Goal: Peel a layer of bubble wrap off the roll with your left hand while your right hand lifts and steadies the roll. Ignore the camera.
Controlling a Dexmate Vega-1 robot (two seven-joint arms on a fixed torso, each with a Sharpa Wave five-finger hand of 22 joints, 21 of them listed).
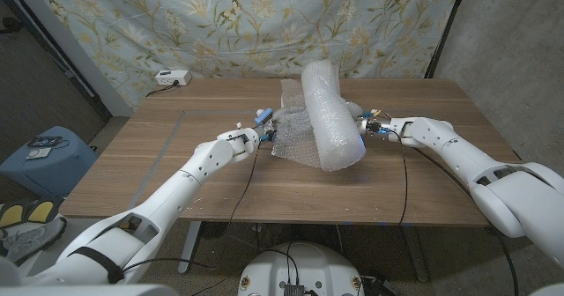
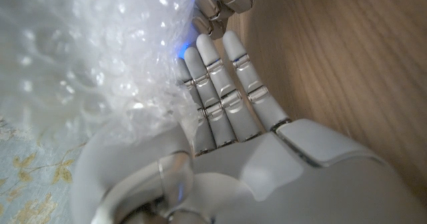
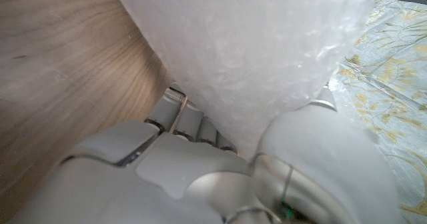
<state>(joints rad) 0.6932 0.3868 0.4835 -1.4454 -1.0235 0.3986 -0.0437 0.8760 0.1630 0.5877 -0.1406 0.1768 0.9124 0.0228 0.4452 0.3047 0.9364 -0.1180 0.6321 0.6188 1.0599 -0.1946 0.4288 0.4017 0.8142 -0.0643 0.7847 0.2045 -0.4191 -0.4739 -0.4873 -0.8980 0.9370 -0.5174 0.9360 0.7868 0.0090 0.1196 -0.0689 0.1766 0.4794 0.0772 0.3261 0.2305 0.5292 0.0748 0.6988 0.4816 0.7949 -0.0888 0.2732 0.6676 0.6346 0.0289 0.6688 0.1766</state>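
A thick roll of clear bubble wrap (image 1: 332, 115) is held tilted above the table's middle, near end toward me. My right hand (image 1: 365, 120) grips it from the right side; in the right wrist view the hand (image 3: 200, 171) closes around the roll (image 3: 253, 57). A loose sheet (image 1: 295, 129) stretches from the roll to my left hand, above the wooden table (image 1: 176, 164). My left hand (image 1: 260, 134) holds that sheet's left edge; in the left wrist view its fingers (image 2: 223, 91) lie against the wrap (image 2: 87, 71) with the thumb over it.
A small white box (image 1: 172, 77) sits at the table's back left corner. A floral cloth (image 1: 264, 23) hangs behind the table. A blue bin (image 1: 44, 159) stands on the floor to the left. Bare wood lies in front of both arms.
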